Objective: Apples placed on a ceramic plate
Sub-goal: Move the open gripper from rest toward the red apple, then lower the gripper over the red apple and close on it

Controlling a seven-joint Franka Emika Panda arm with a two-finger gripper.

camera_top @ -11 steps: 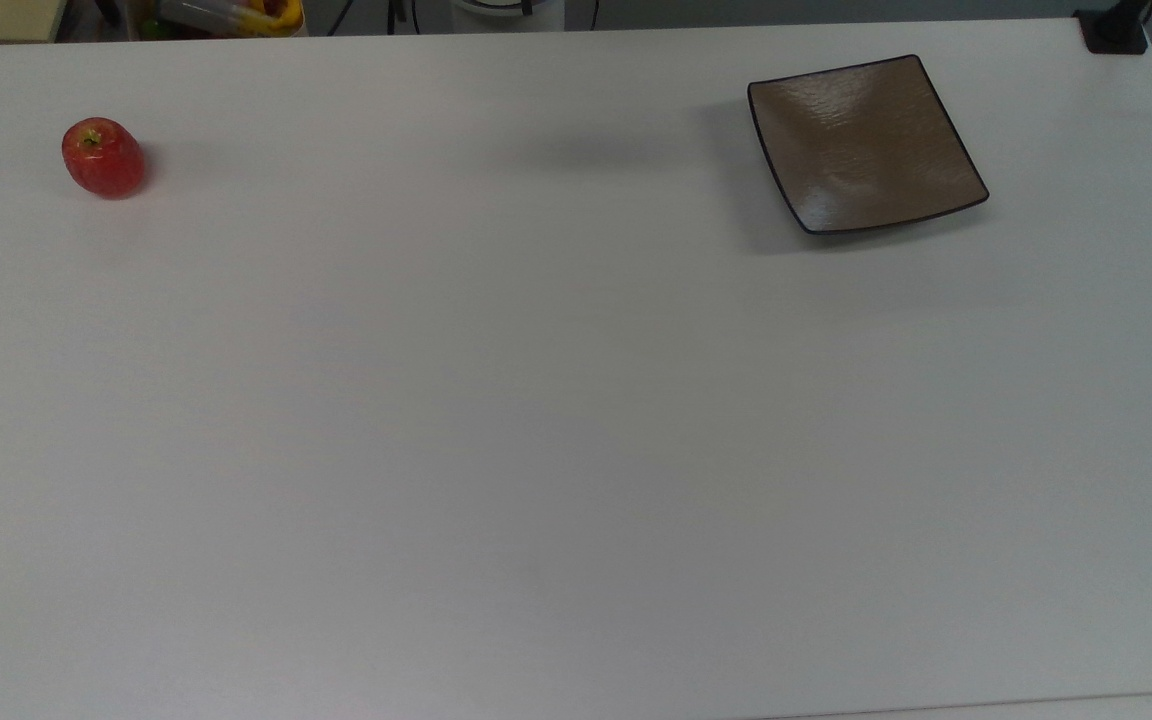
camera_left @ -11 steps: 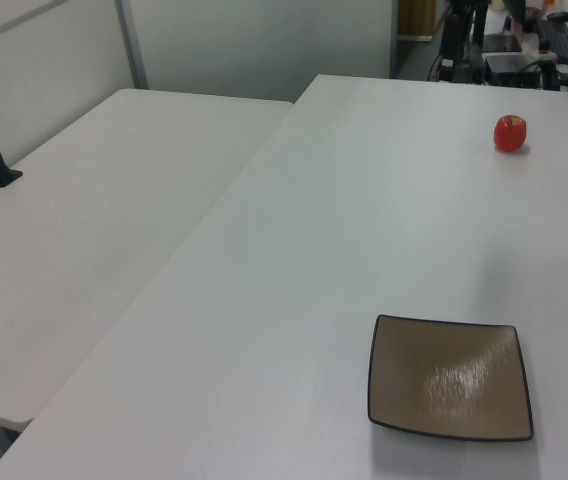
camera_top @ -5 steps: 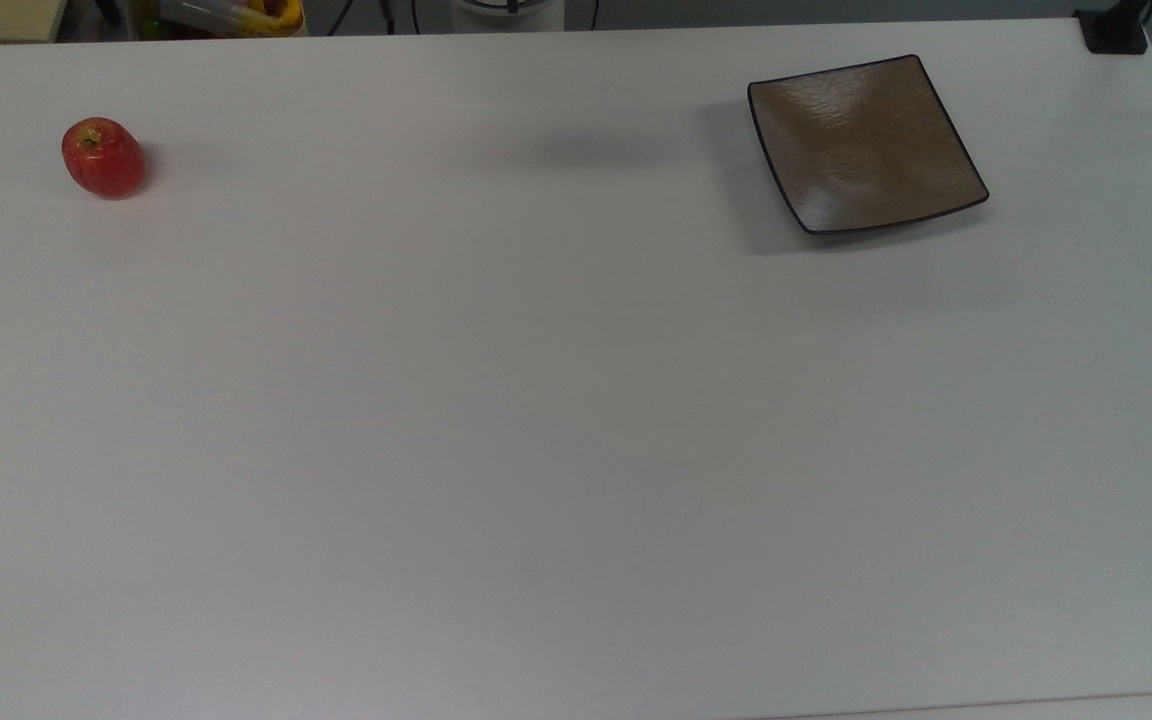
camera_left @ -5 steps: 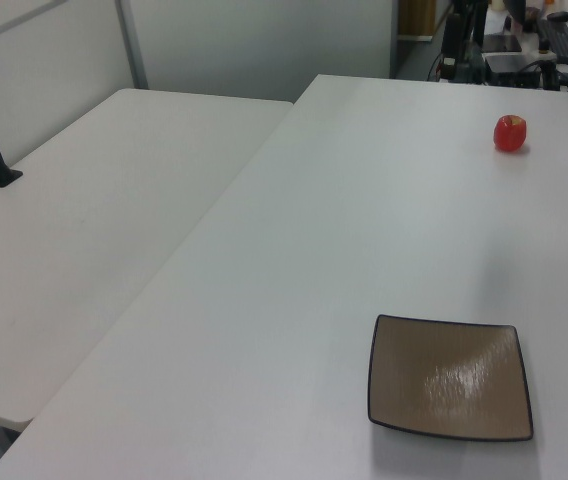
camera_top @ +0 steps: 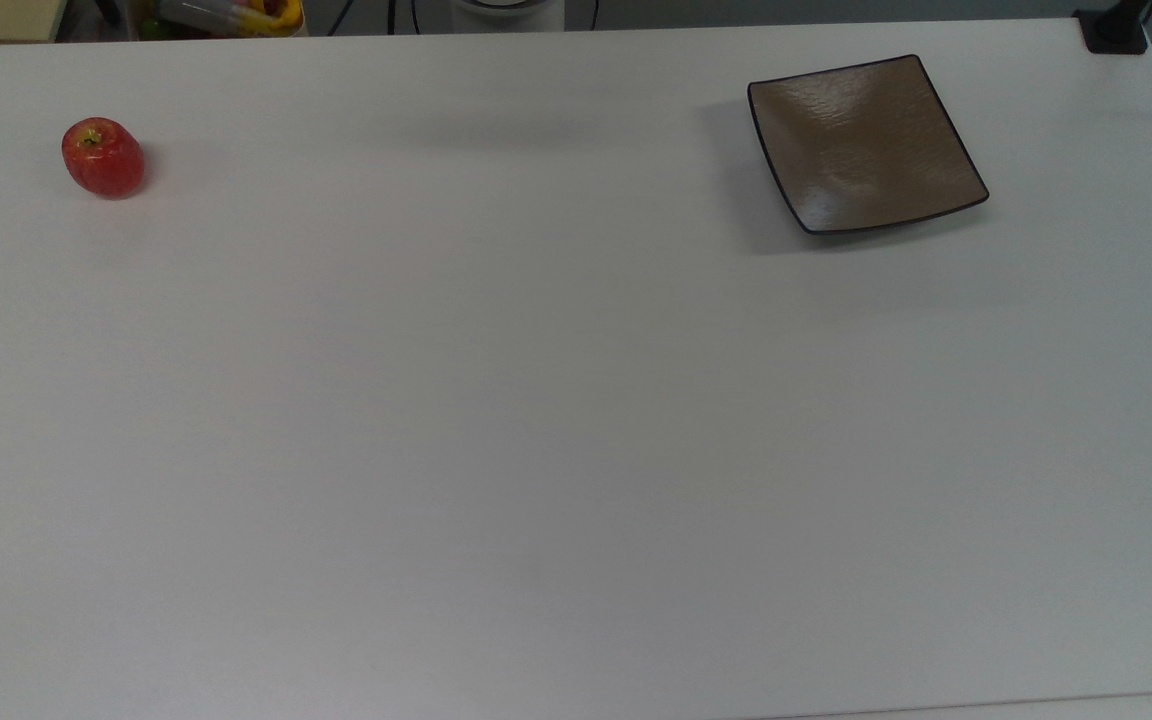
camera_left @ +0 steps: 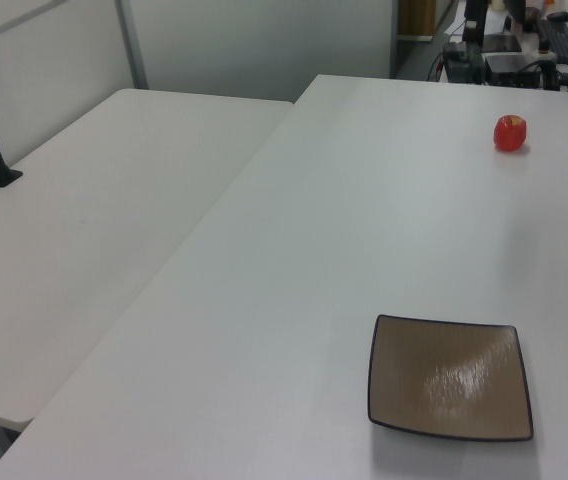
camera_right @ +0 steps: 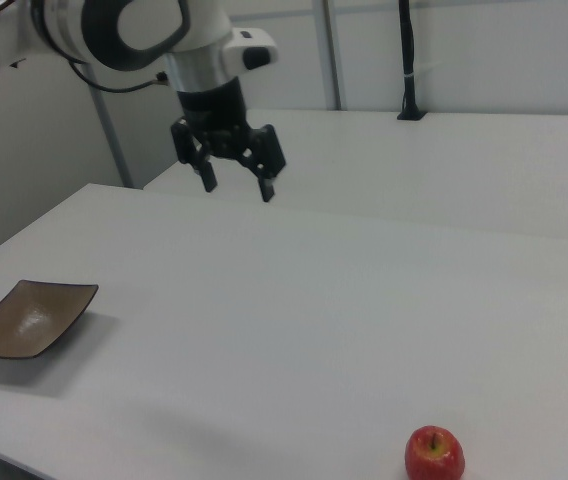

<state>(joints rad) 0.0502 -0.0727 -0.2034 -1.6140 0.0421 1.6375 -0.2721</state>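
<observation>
A small red apple (camera_top: 102, 158) stands on the white table near the top view's far left; it also shows at the left view's upper right (camera_left: 510, 133) and at the right view's bottom (camera_right: 434, 455). The square brown ceramic plate (camera_top: 864, 142) lies empty at the top view's upper right, and low in the left view (camera_left: 450, 378) and at the right view's left edge (camera_right: 26, 317). My gripper (camera_right: 237, 185) hangs open and empty high above the table in the right view, between plate and apple, touching nothing.
The white table (camera_top: 556, 420) spans the top view. A second white table (camera_left: 94, 230) adjoins it on the left view's left. A black post base (camera_top: 1114, 30) sits at the top view's far right corner. Clutter and cables (camera_left: 504, 50) lie beyond the apple's end.
The faint arm shadow near the table's far edge in the top view has slid leftward toward the apple's side. Apple and plate have not moved.
</observation>
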